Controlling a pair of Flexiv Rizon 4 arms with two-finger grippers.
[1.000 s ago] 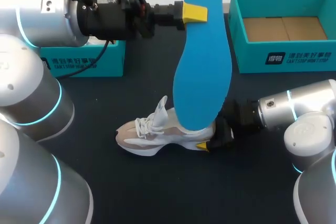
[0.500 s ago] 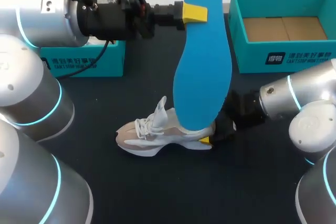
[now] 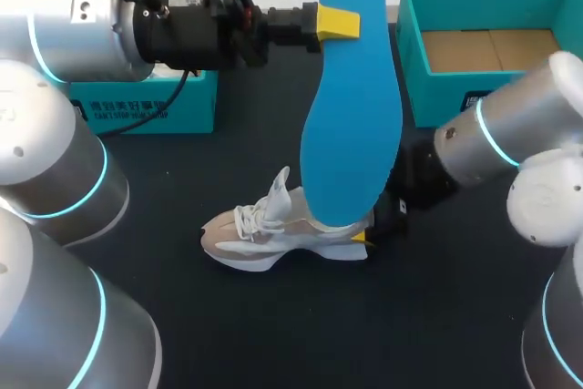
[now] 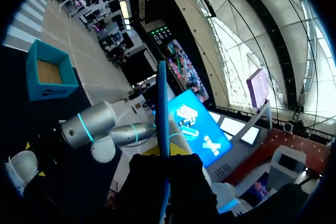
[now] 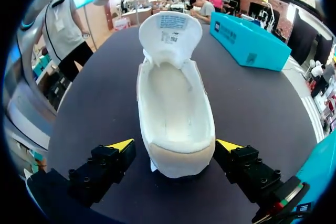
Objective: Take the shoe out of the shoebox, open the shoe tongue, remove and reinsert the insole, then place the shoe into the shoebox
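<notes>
Head view: your left hand (image 3: 337, 23) pinches the insole (image 3: 351, 116) upright over the shoe (image 3: 264, 234) on the tabletop (image 3: 273, 316).

Left wrist view: the insole sits edge-on, so lower it squarely.

Right wrist view: your right hand (image 5: 176, 150) is spread beside the heel; steady the shoe first.

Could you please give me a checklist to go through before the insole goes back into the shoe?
1. Left gripper shut on the insole: ok.
2. Shoe upright on the table, outside the shoebox: ok.
3. Tongue folded open, opening empty: ok.
4. Right gripper bracing the heel: not ok; its fingers are open, either side of the heel.
5. Insole's lower end lined up over the opening: cannot tell; the head view only shows it overlapping the heel.
</notes>
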